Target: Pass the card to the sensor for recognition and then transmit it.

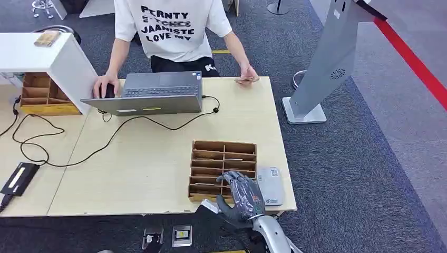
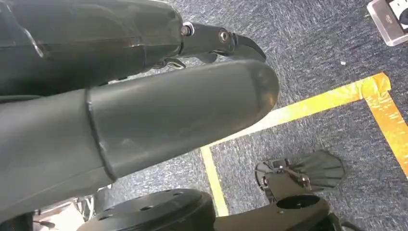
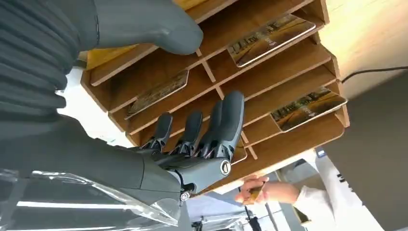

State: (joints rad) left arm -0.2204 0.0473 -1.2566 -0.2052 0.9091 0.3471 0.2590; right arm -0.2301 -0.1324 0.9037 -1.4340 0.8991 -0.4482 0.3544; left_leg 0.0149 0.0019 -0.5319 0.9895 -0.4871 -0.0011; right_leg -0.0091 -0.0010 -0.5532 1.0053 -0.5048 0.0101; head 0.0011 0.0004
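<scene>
Head view, right hand (image 1: pixel 243 196) over card tray (image 1: pixel 223 147), fingers spread

You see four cards in the wooden rack (image 3: pixel 288 62), each printed with a yellowish landscape-like picture and standing on edge in its own slot: one card (image 3: pixel 269 38) in a slot on the far row, a second card (image 3: pixel 308 108) in a slot further along that same side, two more cards (image 3: pixel 159 91) in the neighbouring column. The sensor (image 1: pixel 270 185), a flat light-grey pad with a small logo, lies on the worktop (image 1: pixel 147 158) just beside the rack's right side, near the worktop's front edge.
</scene>
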